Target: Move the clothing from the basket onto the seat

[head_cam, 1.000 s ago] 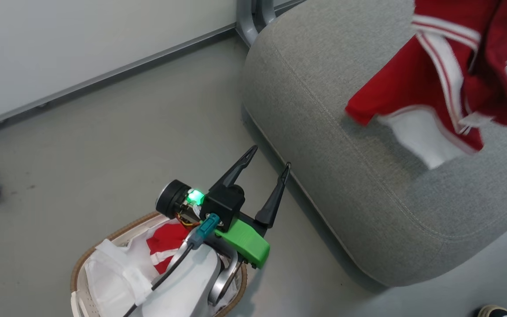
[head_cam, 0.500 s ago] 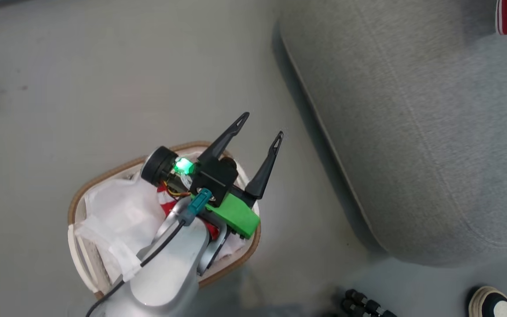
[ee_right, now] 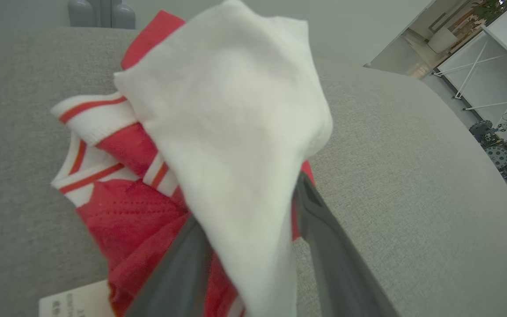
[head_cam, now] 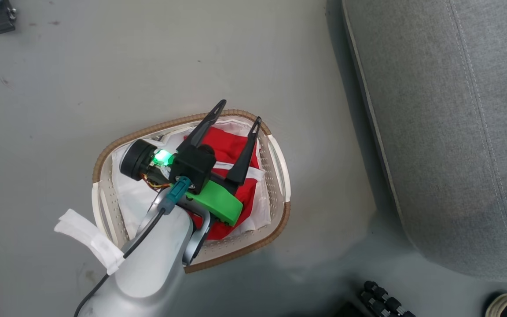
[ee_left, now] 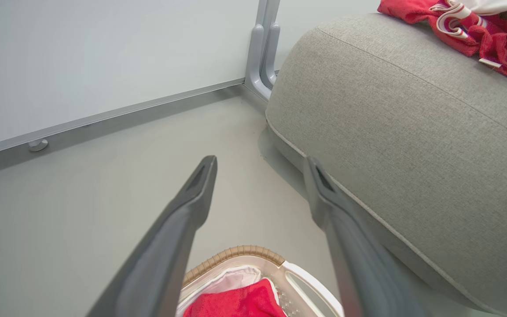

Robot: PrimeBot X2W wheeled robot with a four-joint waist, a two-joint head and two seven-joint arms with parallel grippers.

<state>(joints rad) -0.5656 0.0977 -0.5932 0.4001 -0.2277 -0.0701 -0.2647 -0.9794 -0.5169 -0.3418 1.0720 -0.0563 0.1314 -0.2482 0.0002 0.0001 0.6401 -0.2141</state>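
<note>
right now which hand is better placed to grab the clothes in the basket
Left. The left hand hovers open above the red clothes in the basket; the right hand is away at the sofa.

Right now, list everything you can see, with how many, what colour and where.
seat: one, grey, head view's right.
basket: one, cream with brown rim, on the floor left of the seat.
liner: one, white, inside the basket.
clothing: two heaps, red with white trim; one in the basket, another atop the seat.
shoe: one, pale, floor at lower right.
castor: one, dark, floor at upper left.
metal post: one, grey, at the wall beyond the seat.
left gripper: one, dark, open over the basket.
right gripper: one, dark, amid the clothing on the seat; grip unclear.
</note>
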